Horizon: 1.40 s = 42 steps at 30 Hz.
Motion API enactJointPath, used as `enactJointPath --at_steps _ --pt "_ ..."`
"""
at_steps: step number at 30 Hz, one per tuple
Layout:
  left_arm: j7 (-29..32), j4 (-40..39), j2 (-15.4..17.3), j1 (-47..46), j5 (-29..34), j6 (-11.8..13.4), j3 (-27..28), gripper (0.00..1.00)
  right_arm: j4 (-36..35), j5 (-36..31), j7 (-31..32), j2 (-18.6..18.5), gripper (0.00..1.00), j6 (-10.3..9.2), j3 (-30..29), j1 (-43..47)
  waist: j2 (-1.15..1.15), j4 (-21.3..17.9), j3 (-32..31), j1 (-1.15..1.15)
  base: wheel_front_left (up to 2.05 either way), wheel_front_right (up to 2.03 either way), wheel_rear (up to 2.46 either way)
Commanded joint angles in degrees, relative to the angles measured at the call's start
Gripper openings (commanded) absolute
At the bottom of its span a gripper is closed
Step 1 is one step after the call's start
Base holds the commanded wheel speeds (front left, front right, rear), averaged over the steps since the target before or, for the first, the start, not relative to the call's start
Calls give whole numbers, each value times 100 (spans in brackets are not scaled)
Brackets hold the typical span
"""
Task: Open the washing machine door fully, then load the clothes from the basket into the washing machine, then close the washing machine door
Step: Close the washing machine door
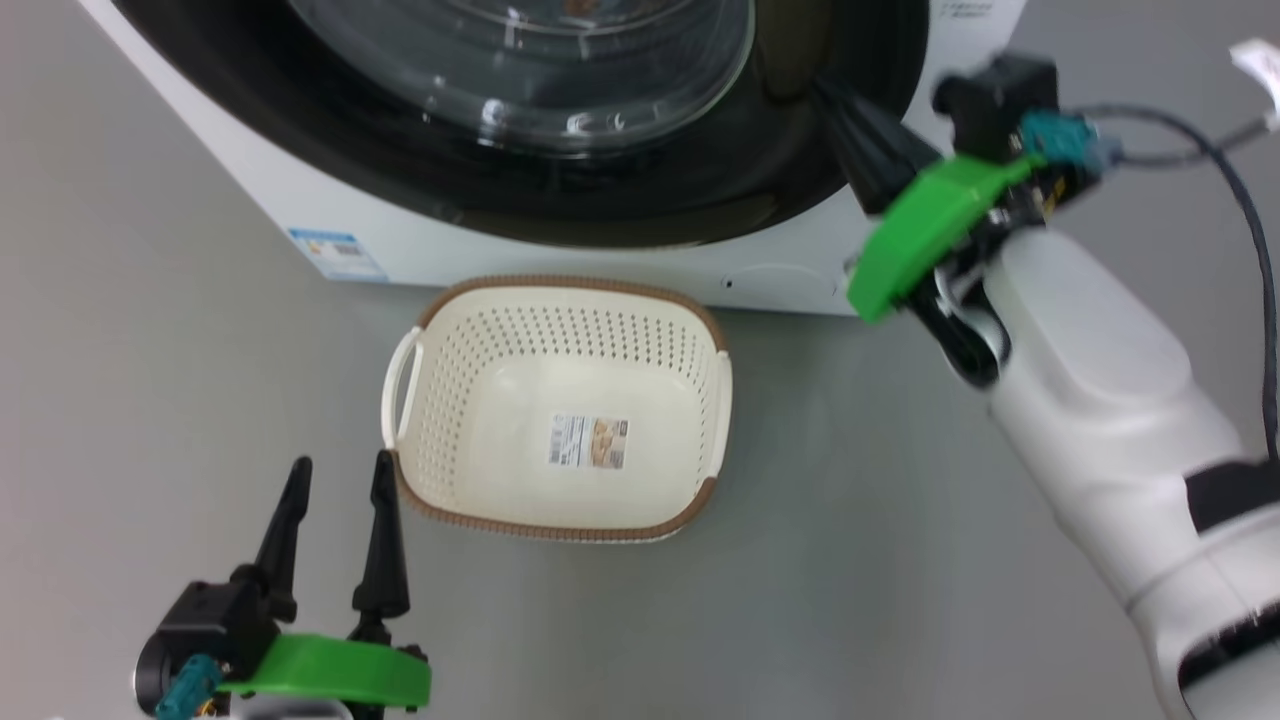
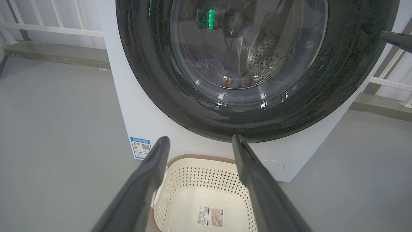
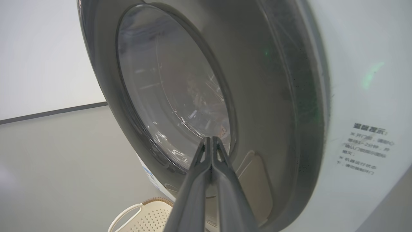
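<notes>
While closed, right pincer [image 3: 210, 139] by door [image 3: 267, 80]

Cream perforated basket [image 1: 560, 400], brown rim; glossy black door ring [image 2: 161, 80].

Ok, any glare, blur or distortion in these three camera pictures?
Head view: white glints on the washing machine door glass, right gripper slightly soft. Left wrist view: sharp, wide-angle curving, a green reflection in the glass. Right wrist view: hazy, green glare on the washing machine, its printed text blurred.
</notes>
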Motion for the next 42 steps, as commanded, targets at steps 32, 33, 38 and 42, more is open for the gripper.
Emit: enactJointPath --at_steps 32,33,38,42 --pt "351 -624 530 1098 88 305 151 100 -3403 -1355 297 392 100 -33 -2653 5099 0 -1125 -1583 0 0 0 0" --pt "360 -635 538 1120 86 308 146 100 -3539 -1400 357 419 100 -33 -2721 5226 0 -1124 -1606 0 0 0 0" --pt "390 -653 580 1179 97 327 130 100 -4064 -1551 604 536 100 -33 -2938 5723 0 -1101 -1720 0 0 0 0" --pt "398 -675 601 1208 99 346 117 100 -4575 -1669 819 639 100 -33 -3125 6117 0 -1083 -1766 0 0 0 0"
